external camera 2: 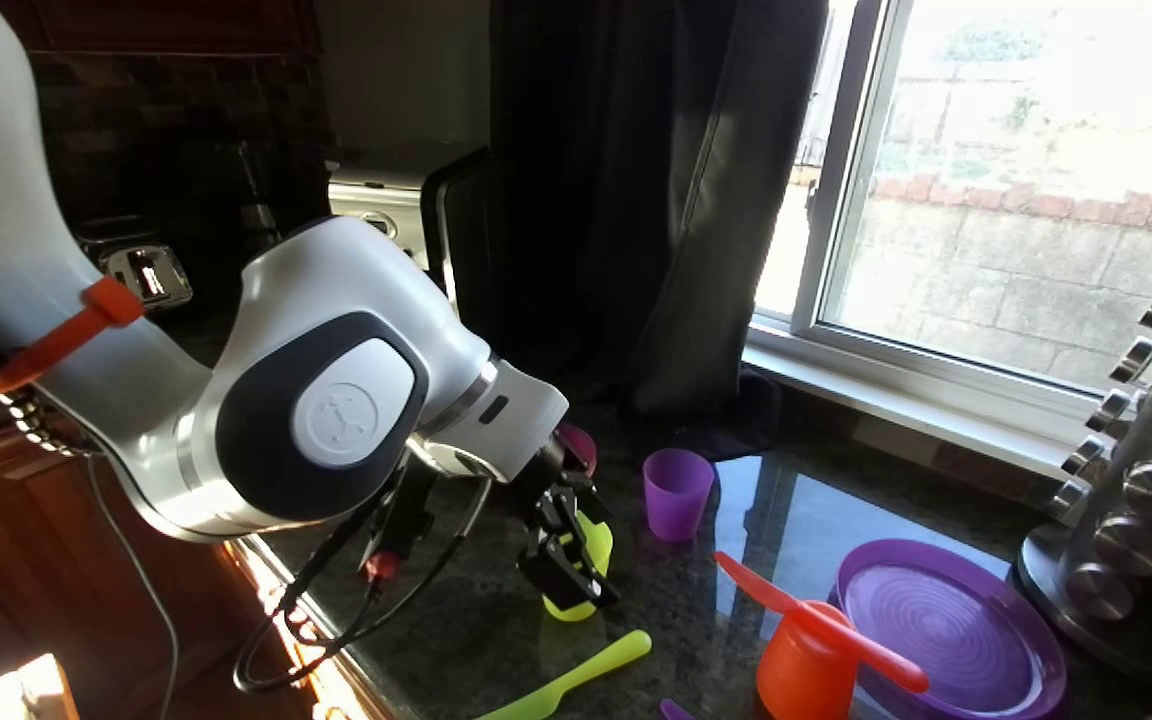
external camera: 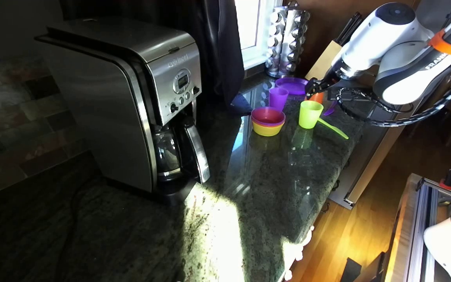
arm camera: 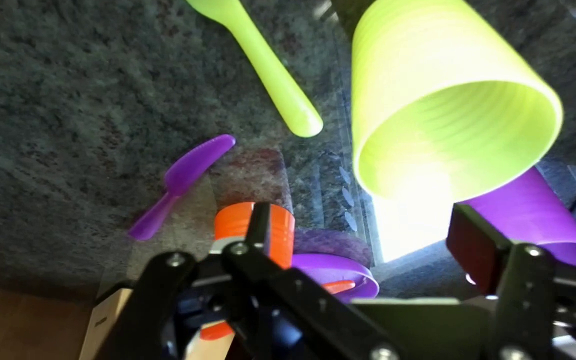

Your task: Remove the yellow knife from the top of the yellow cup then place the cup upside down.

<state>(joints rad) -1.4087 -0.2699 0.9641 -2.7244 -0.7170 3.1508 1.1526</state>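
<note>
The yellow cup (external camera: 310, 115), lime-coloured, stands upright on the dark counter with its mouth up. In an exterior view the cup (external camera 2: 566, 607) is partly covered by the gripper. Beside it the yellow knife (external camera: 334, 129) lies flat on the counter, apart from the cup; the wrist view shows the knife's handle (arm camera: 273, 75) and part of the blade. My gripper (arm camera: 366, 227) is open, its fingers wide apart with nothing held between them. It hangs close above the yellow cup (arm camera: 418, 50), whose rim appears beyond the fingertips.
Stacked bowls (external camera: 266, 130) and a purple cup (external camera 2: 678, 497) stand near the yellow cup. An orange cup (external camera 2: 804, 668) carries an orange knife (external camera 2: 866, 655) across its top, by a purple plate (external camera 2: 1046, 655). A purple knife (arm camera: 183, 175) lies nearby. A coffee maker (external camera: 139, 98) stands farther along.
</note>
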